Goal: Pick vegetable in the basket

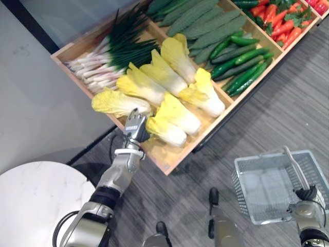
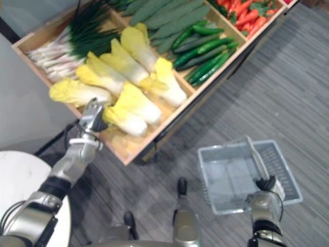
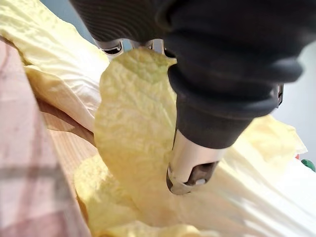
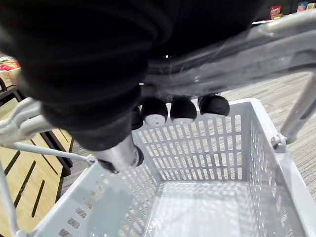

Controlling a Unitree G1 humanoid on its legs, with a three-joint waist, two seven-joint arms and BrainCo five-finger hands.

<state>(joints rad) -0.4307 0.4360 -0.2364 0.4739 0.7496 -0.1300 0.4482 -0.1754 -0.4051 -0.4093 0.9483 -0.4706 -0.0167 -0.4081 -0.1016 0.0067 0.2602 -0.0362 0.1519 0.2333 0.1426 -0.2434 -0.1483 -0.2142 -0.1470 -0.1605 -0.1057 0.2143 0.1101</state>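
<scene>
Left eye view: the left hand [image 1: 136, 126] sits at the near edge of the crate [image 1: 169, 160], on the leafy end of the nearest cabbage [image 1: 172, 133]. Its thumb [image 3: 190, 170] lies against a leaf, but the fingers are hidden behind that leaf, so I cannot tell whether it grips. The cabbage appears to lie in the crate, not yet lifted. To do this well, the hand should probably take the firm white body rather than loose leaves, which may tear, then rise clear of the crate's rim. Right of the crate, the basket [image 1: 244, 190] is empty, with the right hand [image 1: 308, 198] clamped round its handle [image 1: 295, 165]. I can read no writing on the cabbage, crate or basket.
</scene>
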